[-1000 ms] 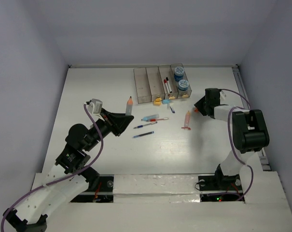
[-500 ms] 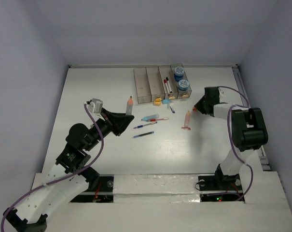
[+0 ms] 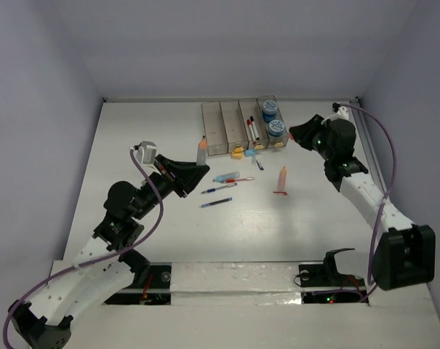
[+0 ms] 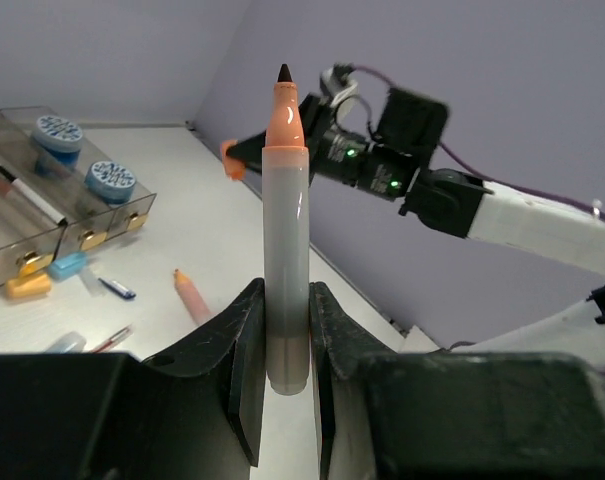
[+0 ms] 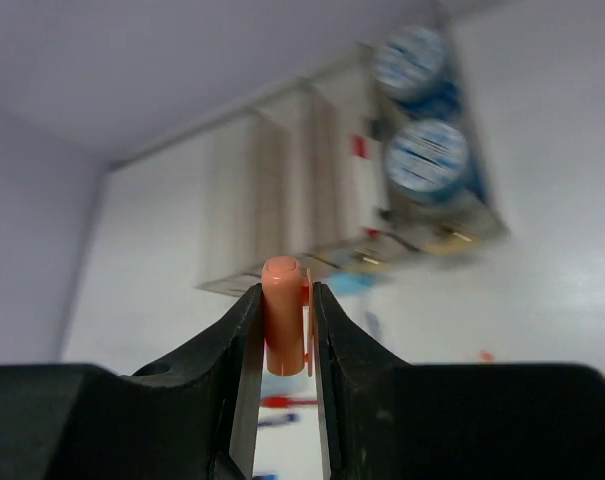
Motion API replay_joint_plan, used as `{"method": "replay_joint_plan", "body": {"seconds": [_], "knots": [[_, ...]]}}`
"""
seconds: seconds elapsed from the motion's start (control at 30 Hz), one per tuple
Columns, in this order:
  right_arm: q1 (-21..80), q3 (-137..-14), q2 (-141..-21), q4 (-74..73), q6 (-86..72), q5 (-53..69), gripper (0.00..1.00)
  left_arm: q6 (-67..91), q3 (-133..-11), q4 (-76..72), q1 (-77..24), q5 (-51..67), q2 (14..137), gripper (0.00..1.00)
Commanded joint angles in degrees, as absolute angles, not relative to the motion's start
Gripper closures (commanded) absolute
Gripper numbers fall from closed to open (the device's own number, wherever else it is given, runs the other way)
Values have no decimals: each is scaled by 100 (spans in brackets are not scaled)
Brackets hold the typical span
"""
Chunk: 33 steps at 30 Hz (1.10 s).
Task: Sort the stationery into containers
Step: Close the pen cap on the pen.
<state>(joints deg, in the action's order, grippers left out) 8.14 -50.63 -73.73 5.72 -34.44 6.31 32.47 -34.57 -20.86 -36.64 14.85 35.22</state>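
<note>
The left gripper point(image 4: 287, 302) is clenching the lower end of a grey marker point(image 4: 286, 225), holding it upright above the surface point(image 3: 132, 138) with its uncapped orange tip pointing up. In the top view the marker is hanging just in front of the leftmost of the containers point(image 3: 213, 129), the four joined bins standing in a row at the far side of the surface.

The right gripper point(image 5: 285, 293) is grasping a small orange cap point(image 5: 281, 318) between its fingers, raised near the right end of the row. Two blue-white jars point(image 3: 270, 109) are sitting in the rightmost bin, and pens are lying in the bin beside it.

The rest of the stationery is lying loose on the surface: a pink stick point(image 3: 282, 179) by itself, and thin blue pens point(image 3: 218, 189) close together in front of the bins.
</note>
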Motion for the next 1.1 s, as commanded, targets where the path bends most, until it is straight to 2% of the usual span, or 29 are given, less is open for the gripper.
{"method": "replay_joint_plan", "body": {"seconds": [0.0, 0.17, 0.33, 0.53, 1.07], "knots": [[1124, -5379, -6813, 1747, -3585, 1967, 100, 3462, -3542, -3189, -3656, 1845, 3752, 100], [1738, -5642, -6864, 3715, -4462, 2977, 100, 3884, -3639, -4119, -3656, 2109, 4034, 100], [2214, -5871, -7075, 5261, -5044, 3427, 100, 4717, -3595, -5096, -3656, 2320, 4534, 100], [2382, -6169, -7347, 5931, -5474, 3708, 100, 4904, -3762, -5440, -3656, 2592, 5001, 100], [3032, -6759, -8121, 6618, -6011, 3973, 100, 5010, -3753, -5563, -3656, 2742, 5037, 100]]}}
